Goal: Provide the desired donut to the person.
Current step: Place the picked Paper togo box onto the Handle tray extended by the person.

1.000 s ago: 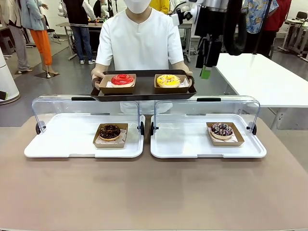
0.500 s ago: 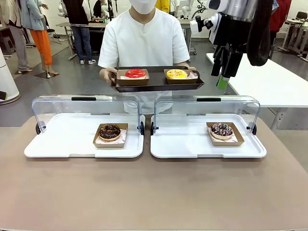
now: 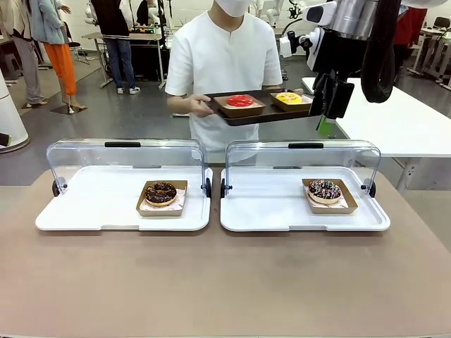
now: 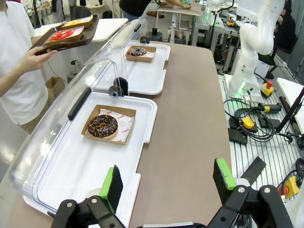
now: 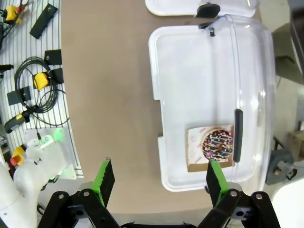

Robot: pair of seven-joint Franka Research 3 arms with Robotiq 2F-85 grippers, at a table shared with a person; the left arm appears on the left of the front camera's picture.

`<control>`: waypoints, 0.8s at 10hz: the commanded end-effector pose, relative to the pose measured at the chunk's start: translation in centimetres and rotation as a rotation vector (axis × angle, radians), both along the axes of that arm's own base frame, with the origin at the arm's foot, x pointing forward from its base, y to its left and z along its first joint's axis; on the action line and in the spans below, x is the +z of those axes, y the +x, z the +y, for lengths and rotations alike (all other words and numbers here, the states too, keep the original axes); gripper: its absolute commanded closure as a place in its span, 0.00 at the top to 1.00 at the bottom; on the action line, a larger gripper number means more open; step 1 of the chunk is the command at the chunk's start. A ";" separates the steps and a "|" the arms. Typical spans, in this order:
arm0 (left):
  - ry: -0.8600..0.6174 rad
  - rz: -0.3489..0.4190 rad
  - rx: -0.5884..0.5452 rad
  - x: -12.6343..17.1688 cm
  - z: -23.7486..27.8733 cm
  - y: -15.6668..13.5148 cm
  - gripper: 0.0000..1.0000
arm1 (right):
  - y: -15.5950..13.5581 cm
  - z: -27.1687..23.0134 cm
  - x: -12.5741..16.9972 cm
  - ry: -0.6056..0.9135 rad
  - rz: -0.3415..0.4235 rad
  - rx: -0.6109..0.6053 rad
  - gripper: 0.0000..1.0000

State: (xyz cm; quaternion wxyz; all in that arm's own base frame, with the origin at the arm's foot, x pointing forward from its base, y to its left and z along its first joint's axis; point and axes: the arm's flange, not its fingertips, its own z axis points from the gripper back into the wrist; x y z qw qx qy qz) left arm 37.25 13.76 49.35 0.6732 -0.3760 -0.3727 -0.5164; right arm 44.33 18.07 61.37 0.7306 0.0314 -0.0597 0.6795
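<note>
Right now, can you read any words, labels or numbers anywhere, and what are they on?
No text is legible.
Paper liner under the chocolate donut: faint reddish print, too small and blurred to read.
Paper liner under the sprinkled donut: no readable print.
White trays and clear lids: no visible labels.

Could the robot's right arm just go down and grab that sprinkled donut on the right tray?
Probably yes: the right gripper hangs open above the sprinkled donut, and the clear lid is swung back.

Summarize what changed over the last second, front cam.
The person carried the dark tray with the red donut and yellow donut up and toward picture right. The right gripper shifted right too, jaws open. Both table donuts and covers stayed put.
</note>
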 end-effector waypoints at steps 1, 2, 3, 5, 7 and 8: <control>-0.014 -0.013 0.004 0.1 0.0 -0.2 1.00 | -0.2 0.0 0.2 -0.002 0.007 0.000 1.00; -0.014 -0.013 0.004 0.1 0.0 -0.2 1.00 | -0.2 0.0 0.2 -0.002 0.007 0.000 1.00; -0.014 -0.013 0.004 0.1 0.0 -0.2 1.00 | -0.2 0.0 0.2 -0.002 0.007 0.000 1.00; -0.014 -0.013 0.004 0.1 0.0 -0.2 1.00 | -0.2 0.0 0.2 -0.002 0.007 0.000 1.00; -0.014 -0.013 0.004 0.1 0.0 -0.2 1.00 | -0.2 0.0 0.2 -0.002 0.007 0.000 1.00; -0.014 -0.013 0.004 0.1 0.0 -0.2 1.00 | -0.2 0.0 0.2 -0.002 0.007 0.000 1.00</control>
